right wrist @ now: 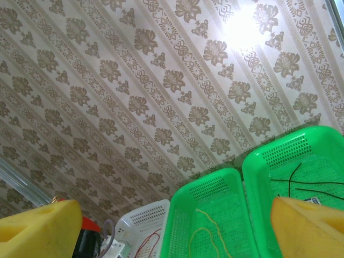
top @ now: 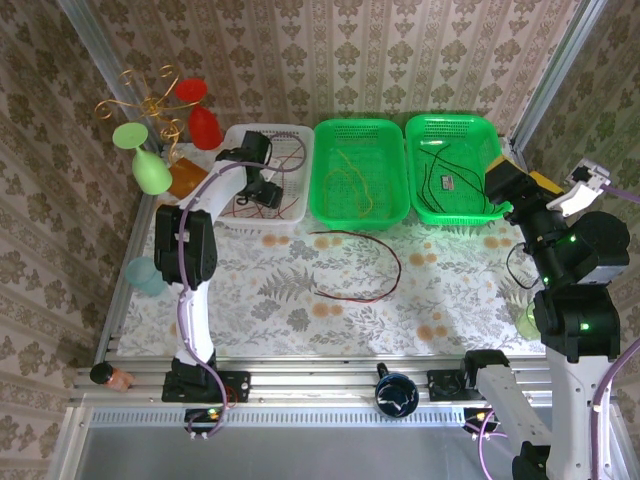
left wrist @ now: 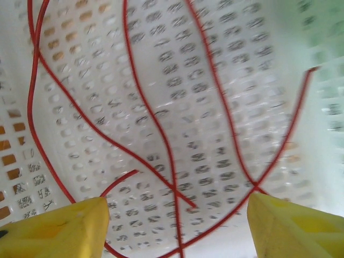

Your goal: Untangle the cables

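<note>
Red cables (left wrist: 161, 123) lie in loose crossing loops on the floor of the white basket (top: 292, 140). My left gripper (left wrist: 177, 215) hovers just above them, open, its yellow fingers (left wrist: 59, 228) wide apart and nothing pinched between them; from above the left gripper (top: 268, 192) sits inside that basket. A yellow cable (top: 347, 182) curls in the middle green basket (top: 358, 128), and black cables (top: 440, 180) lie in the right green basket (top: 452, 125). A long red-and-dark cable (top: 385, 262) loops on the table. My right gripper (right wrist: 174, 220) is open and empty, raised by the right basket's far side (top: 497, 190).
A green goblet (top: 148, 165), red cups (top: 203, 125) and a gold wire stand (top: 150, 103) crowd the back left corner. A teal cup (top: 145, 275) sits at the left edge. A dark mug (top: 397, 393) rests on the front rail.
</note>
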